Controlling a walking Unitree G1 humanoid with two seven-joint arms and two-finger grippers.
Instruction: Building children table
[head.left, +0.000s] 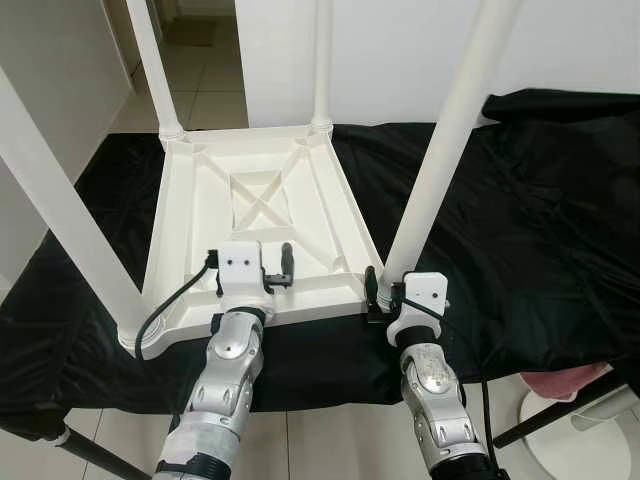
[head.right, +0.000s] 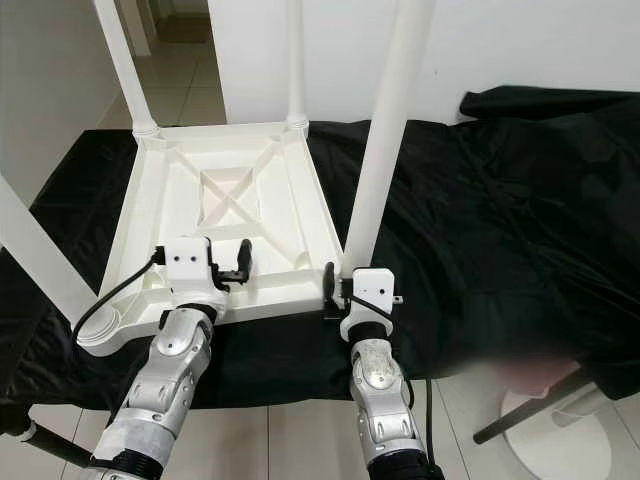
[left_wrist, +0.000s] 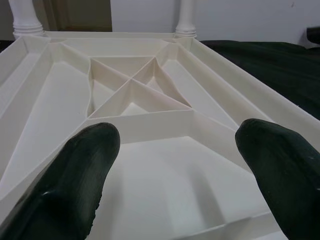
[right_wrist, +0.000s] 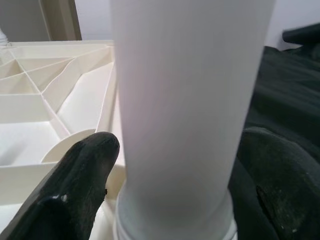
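Basically nearly done: the upturned table top (head.left: 255, 215) has four legs fitted, the near-right leg (head.left: 440, 160) is clasped by the right gripper (right_wrist: 175, 200), while nothing is held by the spread-open left gripper (left_wrist: 175, 165).

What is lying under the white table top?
A black cloth lies under the upturned table top and spreads out around it. What supports the cloth beneath is partly covered, but its black legs can be seen.

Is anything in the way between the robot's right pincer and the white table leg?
Nothing visible. The right pincer already has its black fingers on either side of the near right table leg, just above its socket.
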